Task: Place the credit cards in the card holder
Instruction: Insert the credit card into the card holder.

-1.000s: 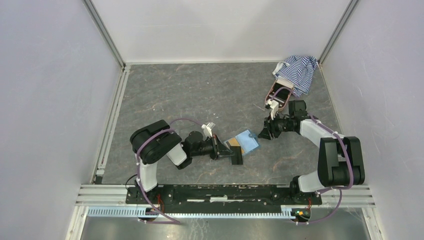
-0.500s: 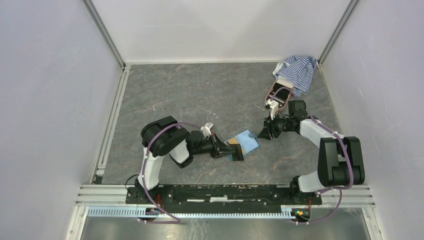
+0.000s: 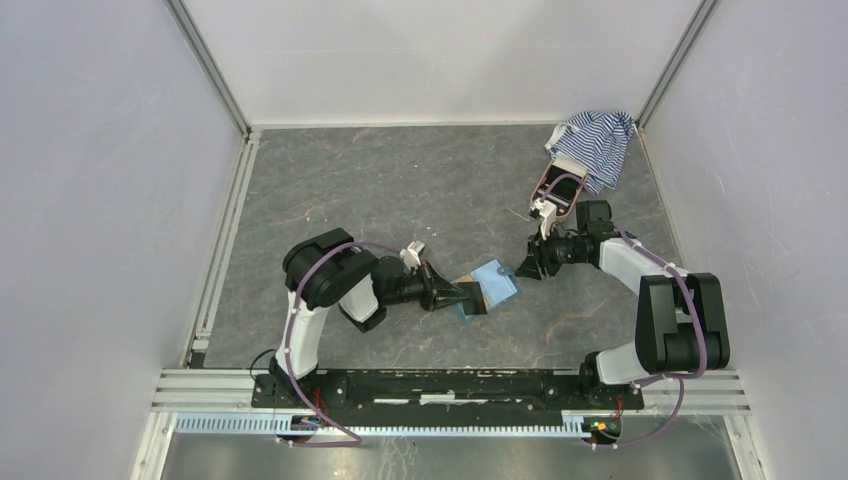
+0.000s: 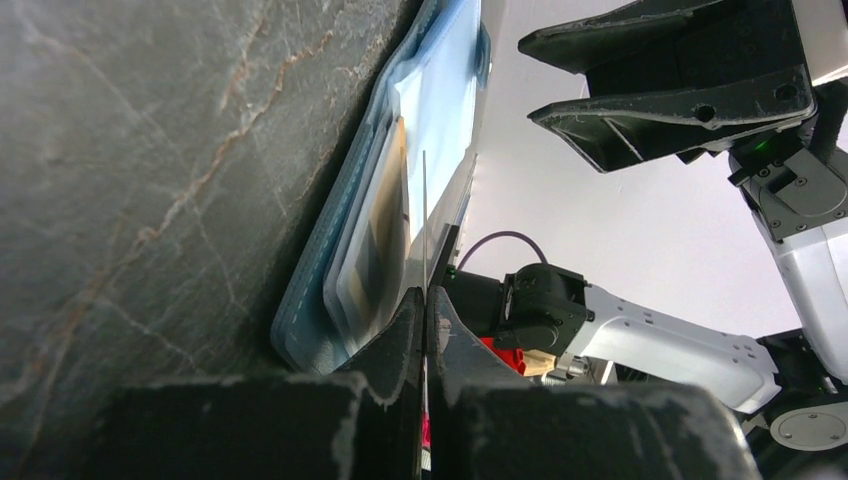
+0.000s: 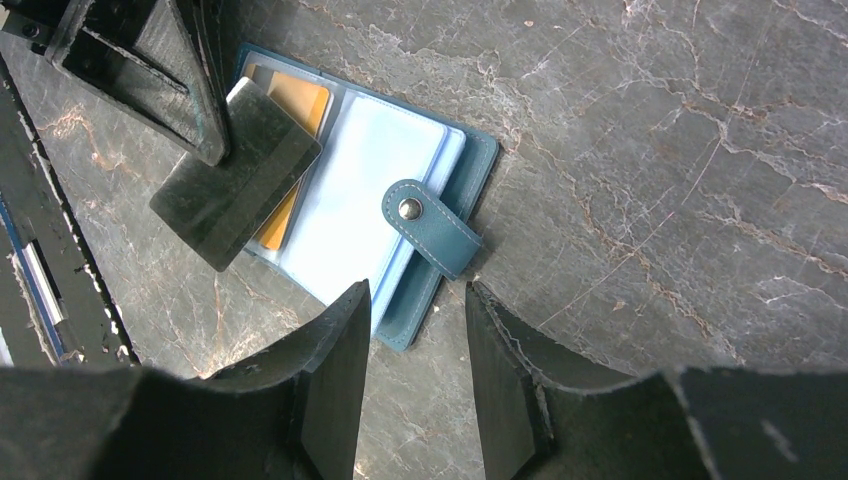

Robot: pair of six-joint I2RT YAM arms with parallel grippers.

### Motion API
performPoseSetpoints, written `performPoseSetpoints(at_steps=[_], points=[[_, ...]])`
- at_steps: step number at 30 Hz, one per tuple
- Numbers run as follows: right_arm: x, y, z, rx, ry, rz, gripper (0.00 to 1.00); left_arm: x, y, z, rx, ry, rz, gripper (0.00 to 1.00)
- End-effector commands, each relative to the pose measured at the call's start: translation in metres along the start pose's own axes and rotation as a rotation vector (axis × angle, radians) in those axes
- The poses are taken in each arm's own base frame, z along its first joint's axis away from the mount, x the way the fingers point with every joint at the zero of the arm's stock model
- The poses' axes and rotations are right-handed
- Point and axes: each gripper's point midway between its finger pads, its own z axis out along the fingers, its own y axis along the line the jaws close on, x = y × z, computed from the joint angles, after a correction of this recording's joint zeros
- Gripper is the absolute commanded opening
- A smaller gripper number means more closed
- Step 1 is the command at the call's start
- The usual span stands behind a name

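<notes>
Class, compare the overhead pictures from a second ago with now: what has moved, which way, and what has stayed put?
The left tool, shut on a dark grey card, moved it slightly upward in the overhead view, over one end of the open card holder. Nothing was taken or let go. The right tool, open, the card holder, striped cloth and pink case stayed put.

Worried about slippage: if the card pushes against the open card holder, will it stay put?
Likely slides: the card holder lies open, thin and probably light, on a smooth table, and the right gripper stands open at its edge, not clamping it. Its soft sleeves may buckle under the left gripper's dark card.
</notes>
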Motion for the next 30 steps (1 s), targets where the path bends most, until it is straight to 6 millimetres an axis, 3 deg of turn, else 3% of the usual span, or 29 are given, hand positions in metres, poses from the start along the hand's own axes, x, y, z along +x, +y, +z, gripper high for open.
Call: performPoseSetpoints(at_steps=[1, 16, 30], points=[[-0.018, 0.0, -0.002, -0.014, -0.032, -0.05, 0.46, -0.003, 0.0, 0.003, 0.01, 0.012, -0.026, 0.02], [-0.021, 0.003, -0.003, -0.018, -0.043, -0.059, 0.46, -0.007, 0.012, 0.007, -0.031, 0.014, -0.049, 0.02], [-0.022, 0.005, -0.003, -0.026, -0.045, -0.06, 0.46, -0.001, 0.007, -0.007, -0.074, 0.007, -0.031, 0.02]])
